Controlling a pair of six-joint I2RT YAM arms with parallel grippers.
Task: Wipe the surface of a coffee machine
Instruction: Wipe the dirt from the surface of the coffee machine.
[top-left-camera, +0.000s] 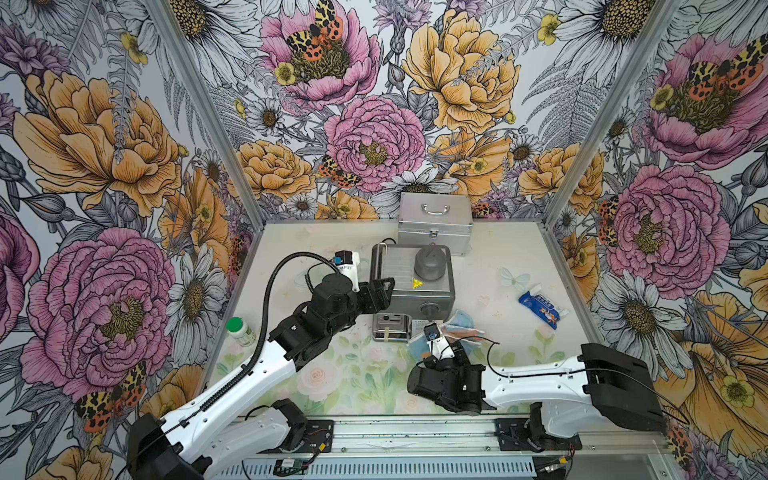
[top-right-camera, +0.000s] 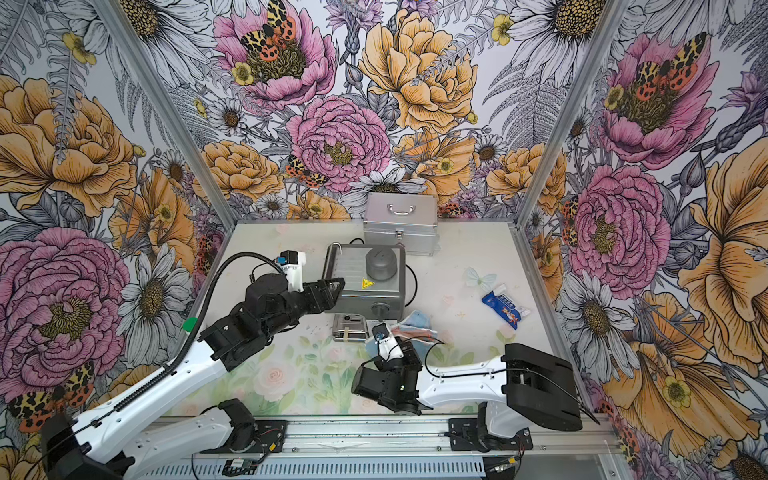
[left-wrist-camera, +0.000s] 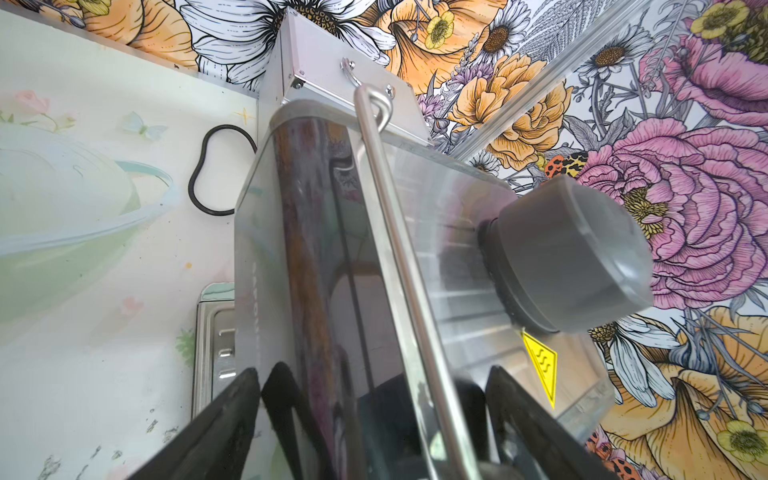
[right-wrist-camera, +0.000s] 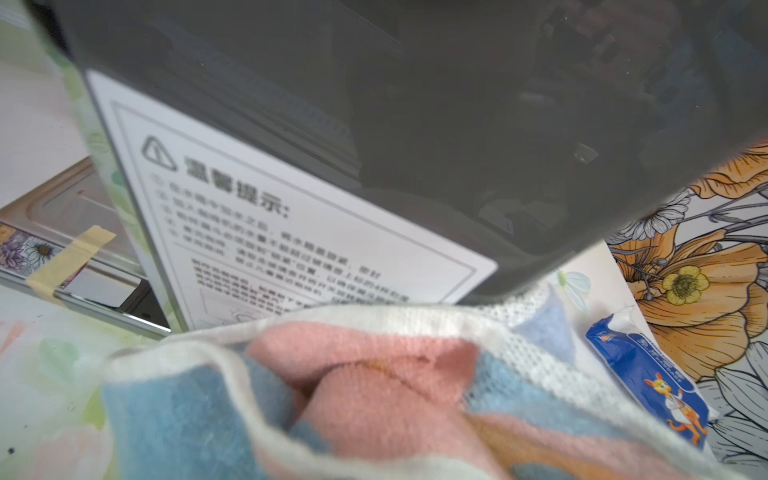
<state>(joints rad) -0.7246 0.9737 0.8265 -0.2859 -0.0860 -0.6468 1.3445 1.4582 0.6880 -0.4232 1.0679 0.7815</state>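
The left claw (top-left-camera: 384, 291) reaches in at the near left corner of the coffee machine (top-left-camera: 401, 266), its jaws wide and astride the top edge. Whether they press on the metal I cannot tell. It looks like a bracing pose. The machine stands mid-table (top-left-camera: 519, 249), just in front of a silver case (top-left-camera: 434, 220).

Further right, the right claw (top-left-camera: 446, 336) sits low at the machine's near right corner. Its jaws are closed, and a pink, blue and white cloth (right-wrist-camera: 374, 395) bunches up from them, so it appears to be gripped. The cloth's edge lies right at the foot of the panel bearing the white label (right-wrist-camera: 291, 216).

I judge the wiping of this lower panel is at hand. The next move calls for pressing the cloth flat against the panel and sweeping it across. The braced corner should keep the machine from sliding.
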